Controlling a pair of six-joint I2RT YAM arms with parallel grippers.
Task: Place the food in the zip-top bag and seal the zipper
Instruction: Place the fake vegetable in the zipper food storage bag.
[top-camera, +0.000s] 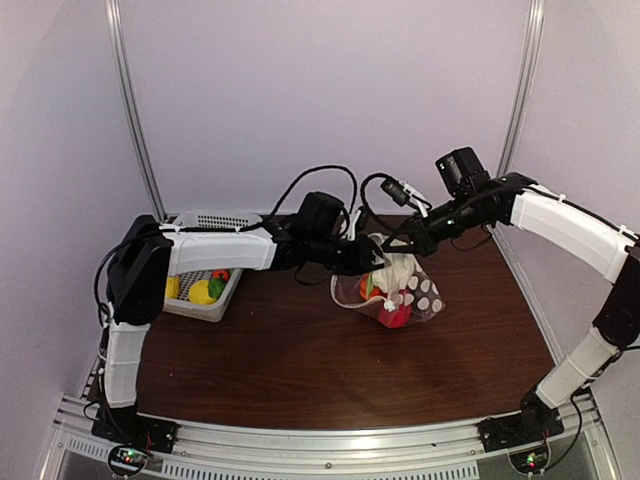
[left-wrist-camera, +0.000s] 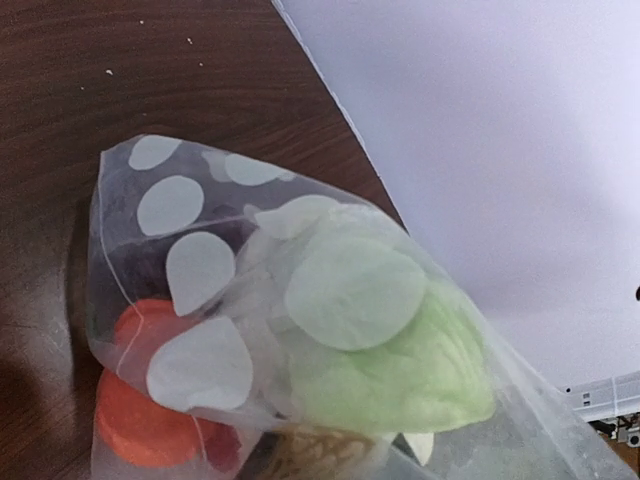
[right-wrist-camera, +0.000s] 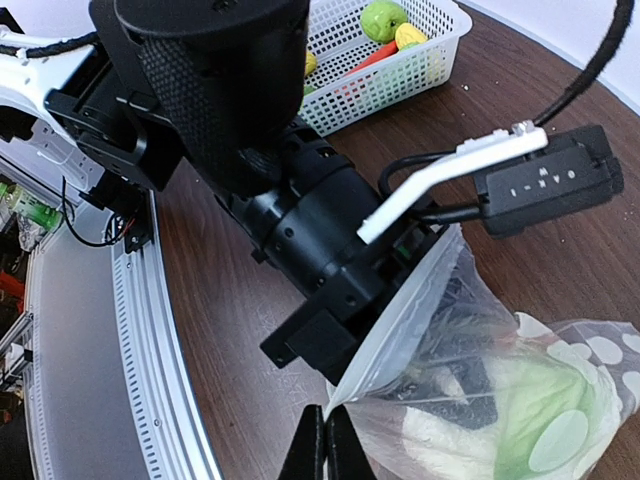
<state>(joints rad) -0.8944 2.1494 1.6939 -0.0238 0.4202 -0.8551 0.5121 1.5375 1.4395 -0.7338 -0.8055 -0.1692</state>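
From above, a dark brown wood table (top-camera: 300, 370) stands between pale walls (top-camera: 320, 90), with metal posts (top-camera: 135, 110) in the back corners and a rail (top-camera: 330, 440) along the near edge. A white basket (top-camera: 205, 270) sits at the left with yellow, green and red pieces in it. The bag (top-camera: 420, 295) stands right of centre, clear with white dots; the food (top-camera: 395, 315) inside shows red, orange and pale. The left gripper (top-camera: 368, 262) and right gripper (top-camera: 392, 248) meet at its top; their jaws are too small to read here.

The left wrist view is filled by the bag (left-wrist-camera: 200, 270), close up over the table (left-wrist-camera: 150, 70) near the wall (left-wrist-camera: 500, 120). Through the film are a pale green leafy piece of food (left-wrist-camera: 400, 370) and an orange one, with red beside it. The tips of the left fingers show at the bottom edge, a little apart.

In the right wrist view, the right gripper (right-wrist-camera: 325, 445) has its jaws pressed together, pinching the bag's (right-wrist-camera: 560, 400) corner where the zipper (right-wrist-camera: 390, 320) ends. The left gripper (right-wrist-camera: 350, 290) is at the mouth, its jaws hidden. The basket (right-wrist-camera: 400, 80) lies beyond.
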